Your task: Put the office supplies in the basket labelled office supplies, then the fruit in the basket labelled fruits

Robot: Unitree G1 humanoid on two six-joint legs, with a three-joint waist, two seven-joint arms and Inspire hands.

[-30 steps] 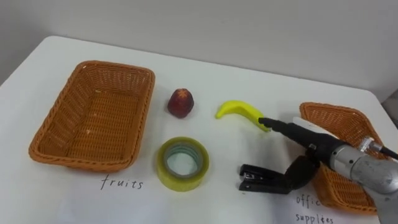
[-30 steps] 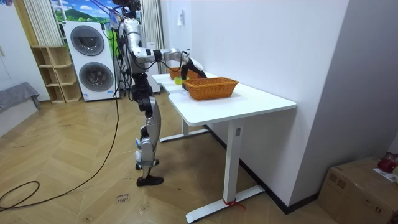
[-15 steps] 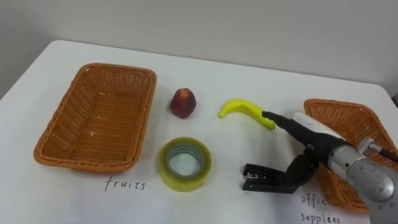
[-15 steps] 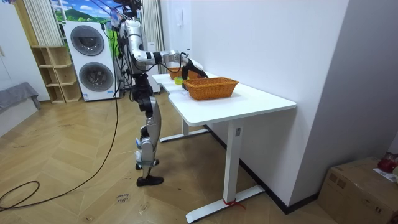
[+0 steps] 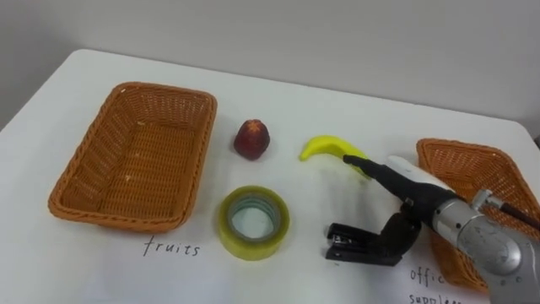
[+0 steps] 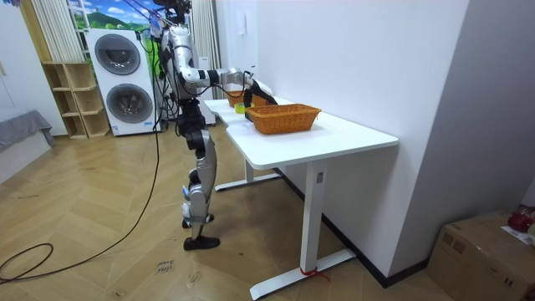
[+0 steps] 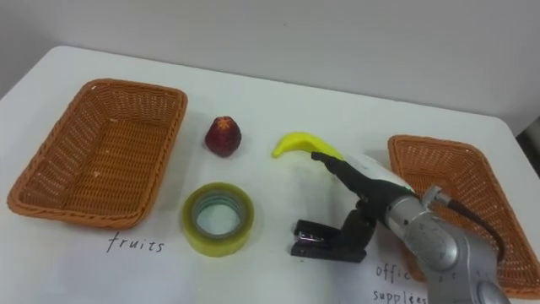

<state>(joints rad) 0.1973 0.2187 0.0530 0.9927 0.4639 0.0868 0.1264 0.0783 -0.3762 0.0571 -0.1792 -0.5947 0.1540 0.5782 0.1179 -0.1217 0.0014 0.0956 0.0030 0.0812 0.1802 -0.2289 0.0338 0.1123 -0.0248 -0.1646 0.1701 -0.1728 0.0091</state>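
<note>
Nothing is sorted at this point, all 4 items are sitting on the white table point(image 5: 278, 101) between the 2 wicker baskets. The left basket point(image 5: 126, 160) has nothing in it, and what shows of the right basket point(image 5: 472, 173) is bare too.

A red fruit point(image 5: 252, 139) stands just beside the left basket's far right corner. The banana point(image 5: 325, 148) lies a bit further right, near the middle of the table. The tape roll point(image 5: 240, 247) lies flat in front of the red fruit, near the left basket's front corner. The black stapler point(image 5: 350, 243) is to the right of the tape, close to the front edge.

The right hand point(image 5: 413, 190) comes in from the lower right. Its fingers are stretched out straight with the tips right at the banana's near end, and its thumb hangs down against the back end of the stapler. It isn't wrapped around either one.

In the room view the robot stands upright at the long left side of the table, with washing machines point(image 6: 117, 54) behind it.
</note>
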